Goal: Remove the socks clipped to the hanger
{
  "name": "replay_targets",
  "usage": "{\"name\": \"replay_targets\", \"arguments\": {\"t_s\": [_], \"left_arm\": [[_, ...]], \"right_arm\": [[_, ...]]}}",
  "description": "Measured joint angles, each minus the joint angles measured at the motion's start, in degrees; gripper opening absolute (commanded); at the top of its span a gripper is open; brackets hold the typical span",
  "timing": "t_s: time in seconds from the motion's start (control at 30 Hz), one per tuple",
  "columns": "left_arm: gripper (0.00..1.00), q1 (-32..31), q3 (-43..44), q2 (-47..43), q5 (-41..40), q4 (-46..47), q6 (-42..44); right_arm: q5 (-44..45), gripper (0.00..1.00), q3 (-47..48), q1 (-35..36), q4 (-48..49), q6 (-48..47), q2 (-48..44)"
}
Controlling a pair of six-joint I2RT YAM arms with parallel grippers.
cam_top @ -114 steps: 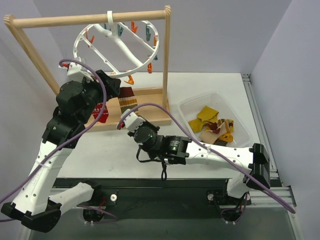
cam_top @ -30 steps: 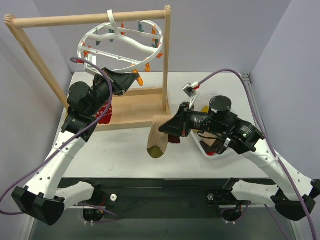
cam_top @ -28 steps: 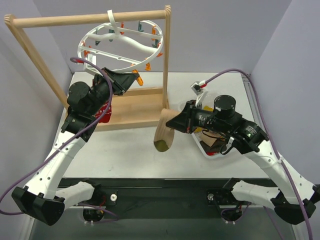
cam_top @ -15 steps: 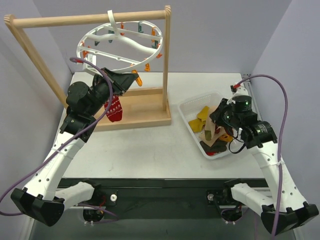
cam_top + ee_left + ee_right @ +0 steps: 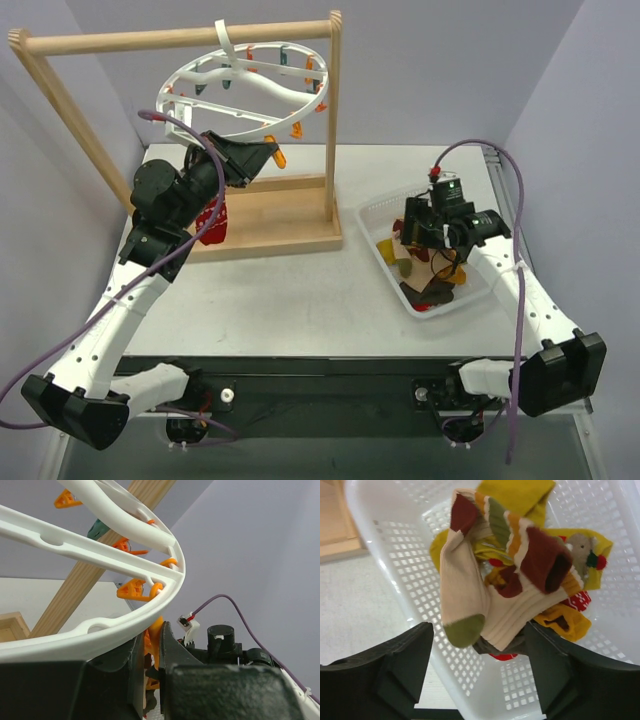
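Red patterned fabric sock (image 5: 213, 218), limp and light, hangs just under white plastic ring hanger (image 5: 75, 542), so pinch high by the clipped cuff; left fingers (image 5: 172, 652) clenched on hanger's small orange plastic clip (image 5: 156, 635), right fingers (image 5: 395, 665) released, well right of hanger.

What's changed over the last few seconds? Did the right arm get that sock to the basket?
Yes. The right claw carried the beige striped sock from the wooden rack rightward over the basket, then opened and let it go; it now lies inside. The left claw has closed on an orange clip at the hanger rim, and the red sock still hangs below it.
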Motion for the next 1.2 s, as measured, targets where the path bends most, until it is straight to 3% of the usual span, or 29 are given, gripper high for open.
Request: {"name": "replay_targets", "arguments": {"t_s": [0.23, 0.47, 0.6, 0.93, 1.2], "left_arm": [[0.00, 0.0, 0.2, 0.0, 0.2, 0.0, -0.1], [0.00, -0.1, 0.2, 0.0, 0.2, 0.0, -0.5], [0.00, -0.1, 0.2, -0.1, 0.3, 0.0, -0.6], [0.00, -1.3, 0.2, -0.4, -0.8, 0.0, -0.7], [0.00, -2.0, 0.2, -0.4, -1.8, 0.0, -0.7]], "right_arm": [[0.5, 0.89, 1.8, 15.9, 7.8, -1.6, 0.2], [-6.2, 0.95, -11.5, 25.3, 38.1, -3.2, 1.4], [-9.7, 0.95, -12.8, 29.0, 53.6, -3.8, 10.2], [-19.5, 0.97, 1.4, 34.4, 73.4, -4.7, 32.7], [-25.4, 0.95, 12.4, 35.7, 76.8, -4.6, 41.6]]}}
